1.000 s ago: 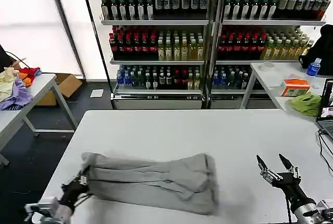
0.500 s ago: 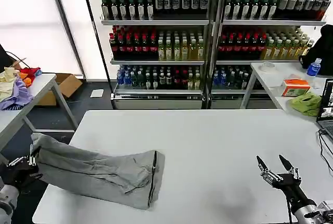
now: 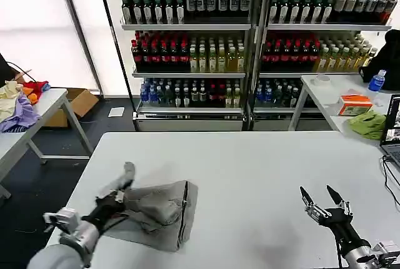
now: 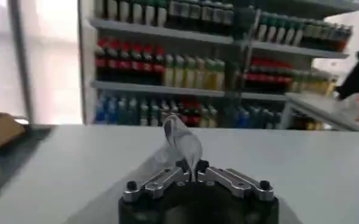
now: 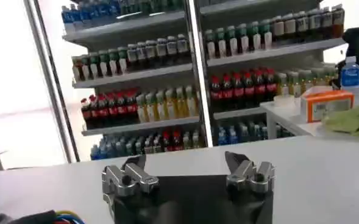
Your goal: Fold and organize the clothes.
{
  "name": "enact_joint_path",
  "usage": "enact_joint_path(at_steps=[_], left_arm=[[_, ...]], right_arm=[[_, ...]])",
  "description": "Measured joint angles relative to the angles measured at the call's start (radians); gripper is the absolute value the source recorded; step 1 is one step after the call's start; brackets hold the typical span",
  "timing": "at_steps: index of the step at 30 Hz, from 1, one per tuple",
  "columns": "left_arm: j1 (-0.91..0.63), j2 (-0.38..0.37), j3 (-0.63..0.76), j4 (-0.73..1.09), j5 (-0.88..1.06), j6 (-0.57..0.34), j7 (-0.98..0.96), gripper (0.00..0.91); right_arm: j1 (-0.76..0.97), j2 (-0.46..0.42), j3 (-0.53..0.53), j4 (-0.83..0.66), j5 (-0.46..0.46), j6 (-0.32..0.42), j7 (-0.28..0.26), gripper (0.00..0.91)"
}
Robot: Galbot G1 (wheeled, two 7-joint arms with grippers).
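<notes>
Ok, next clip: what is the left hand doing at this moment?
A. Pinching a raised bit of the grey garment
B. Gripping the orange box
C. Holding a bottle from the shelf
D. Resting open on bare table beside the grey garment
A: the left hand is shut on a fold of the grey garment, lifting a tip of cloth above the white table.

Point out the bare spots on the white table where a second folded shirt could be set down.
The table is bare between the grey shirt and the right gripper, and along the whole far edge toward the shelves. The near left corner is crowded: the left gripper is shut on the shirt there.
</notes>
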Motion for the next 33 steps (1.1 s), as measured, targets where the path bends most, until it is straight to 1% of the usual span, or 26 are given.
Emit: enact_joint_path(at_steps=[5, 6, 7, 8, 14, 17, 20, 24, 27, 30, 33], left_arm=[[-0.053, -0.049, 0.142, 0.031, 0.015, 0.013, -0.003, 0.0], [-0.06, -0.059, 0.162, 0.037, 0.018, 0.016, -0.004, 0.02], [-0.067, -0.07, 0.182, 0.041, 0.021, 0.019, -0.005, 0.232], [-0.074, -0.08, 0.2, 0.046, 0.025, 0.022, -0.006, 0.897], [-0.112, -0.126, 0.263, 0.079, 0.056, 0.046, -0.012, 0.907], [-0.113, -0.132, 0.269, 0.066, 0.057, 0.066, -0.019, 0.907], [-0.101, -0.124, 0.251, 0.01, 0.045, 0.084, -0.023, 0.907], [-0.072, -0.095, 0.176, -0.069, 0.027, 0.097, -0.025, 0.907], [-0.049, -0.07, 0.085, -0.103, 0.013, 0.108, -0.021, 0.907], [-0.031, -0.056, -0.013, -0.105, 0.019, 0.11, -0.009, 0.907], [-0.012, -0.051, -0.081, -0.071, 0.055, 0.105, 0.003, 0.907]], right_arm=[[-0.004, 0.004, -0.01, -0.005, -0.006, -0.002, -0.001, 0.907], [-0.003, 0.004, -0.013, -0.006, -0.007, -0.002, -0.001, 0.907], [-0.001, 0.004, -0.016, -0.008, -0.008, -0.003, -0.001, 0.907], [0.001, 0.005, -0.018, -0.008, -0.009, -0.004, -0.001, 0.907], [0.006, 0.005, -0.029, -0.001, -0.011, -0.014, -0.002, 0.907], [0.007, 0.001, -0.027, -0.001, -0.011, -0.016, -0.002, 0.907], [0.007, -0.004, -0.028, -0.006, -0.011, -0.016, -0.002, 0.907], [0.014, -0.01, -0.036, -0.015, -0.011, -0.015, -0.003, 0.907], [0.022, -0.011, -0.044, -0.024, -0.013, -0.015, -0.003, 0.907], [0.027, -0.01, -0.052, -0.031, -0.015, -0.014, -0.004, 0.907], [0.027, -0.009, -0.054, -0.033, -0.016, -0.012, -0.006, 0.907]])
